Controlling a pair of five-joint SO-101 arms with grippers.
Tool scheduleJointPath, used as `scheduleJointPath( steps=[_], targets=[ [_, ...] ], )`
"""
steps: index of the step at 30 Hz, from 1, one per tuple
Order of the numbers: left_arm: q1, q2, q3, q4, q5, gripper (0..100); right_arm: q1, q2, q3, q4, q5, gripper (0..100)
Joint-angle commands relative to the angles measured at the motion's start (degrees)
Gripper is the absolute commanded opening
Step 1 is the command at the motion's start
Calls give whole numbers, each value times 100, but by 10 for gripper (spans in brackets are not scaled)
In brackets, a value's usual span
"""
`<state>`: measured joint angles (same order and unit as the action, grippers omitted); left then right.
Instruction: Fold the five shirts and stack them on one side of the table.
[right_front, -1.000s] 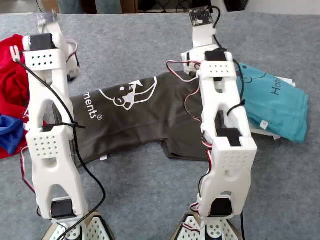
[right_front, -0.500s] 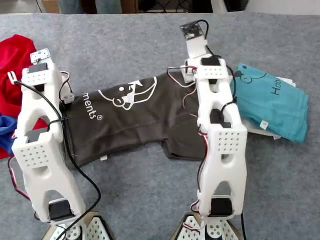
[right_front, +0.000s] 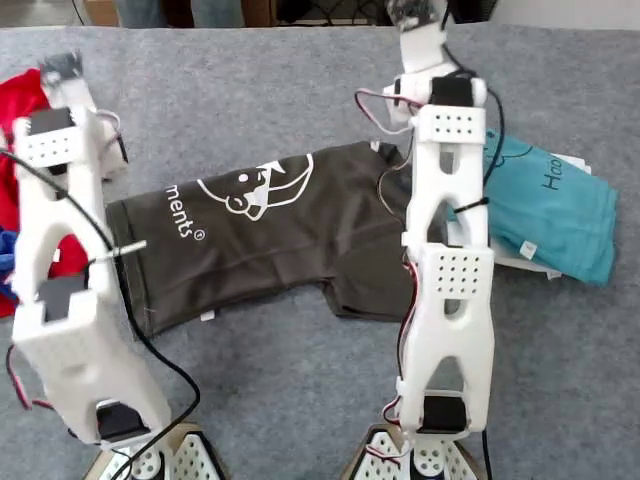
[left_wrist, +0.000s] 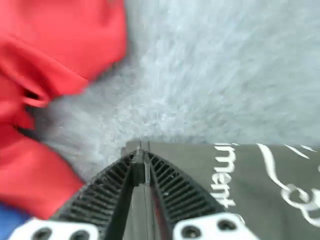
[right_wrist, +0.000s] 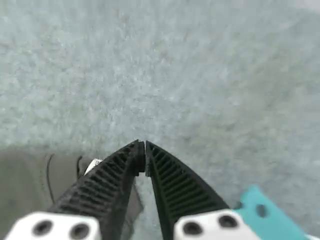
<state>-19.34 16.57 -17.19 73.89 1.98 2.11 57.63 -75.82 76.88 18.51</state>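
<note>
**Station status: 1 shirt laid out, both grippers closed**

1. The grey table (right_front: 300, 80) carries all items.
2. The dark shirt (right_front: 280, 240) lies flat across the middle of the table, between the 2 arms, with its white print facing up. 1 sleeve points toward the arm bases.
3. The teal shirt (right_front: 560, 215) lies folded just beside the dark shirt, on the right arm's side.
4. The red shirt (right_front: 28, 88) lies crumpled at the table edge on the left arm's side, partly behind that arm.
5. The blue shirt (left_wrist: 10, 222) shows as a small patch touching the red shirt.
6. The left gripper (left_wrist: 140, 157) is closed and empty, with the edge of the dark shirt below its tips, next to the printed lettering.
7. The right gripper (right_wrist: 144, 150) has its fingers pressed together. The tips sit over bare table just past the collar edge of the dark shirt. No cloth is held between them.
</note>
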Motion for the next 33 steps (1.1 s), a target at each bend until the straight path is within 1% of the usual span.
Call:
scheduleJointPath(
  steps=[1, 4, 6, 9, 11, 13, 15, 18, 22, 27, 29, 31, 33],
  targets=[
    [233, -1301, 84, 519, -246, 30, 26, -119, -1059, 888, 273, 16],
    [523, -2224, 1130, 738, -246, 30, -62, -101, -1578, 1943, 299, 15],
    [787, -3068, 2211, 589, -246, 30, -158, -101, -1754, 2479, 281, 15],
    [1059, -4492, 4251, -334, -246, 30, -132, -224, -1481, 2453, 281, 15],
    [1121, -5187, 5490, -1011, -360, 30, -202, -453, -927, 2470, 273, 15],
    [1174, -5398, 6404, -1486, -475, 30, -264, -787, -22, 2453, 273, 15],
    [1086, -5336, 6932, -1741, -519, 30, -308, -1086, 910, 2426, 273, 15],
    [822, -5055, 7187, -1996, -519, 30, -290, -1209, 1921, 2013, 273, 15],
    [681, -4563, 7213, -2004, -527, 30, -255, -1209, 2879, 1248, 273, 15],
    [629, -3824, 7231, -2004, -536, 30, 132, -1209, 3697, 378, 299, 15],
    [435, -3622, 7169, -2031, -536, 30, 290, -1209, 3908, 158, 308, 15],
    [198, -3525, 7090, -2242, -571, 30, 343, -1209, 4040, 132, 316, 15],
    [136, -3481, 7029, -2391, -818, 30, 316, -1226, 4048, 211, 316, 15]
  ],
)
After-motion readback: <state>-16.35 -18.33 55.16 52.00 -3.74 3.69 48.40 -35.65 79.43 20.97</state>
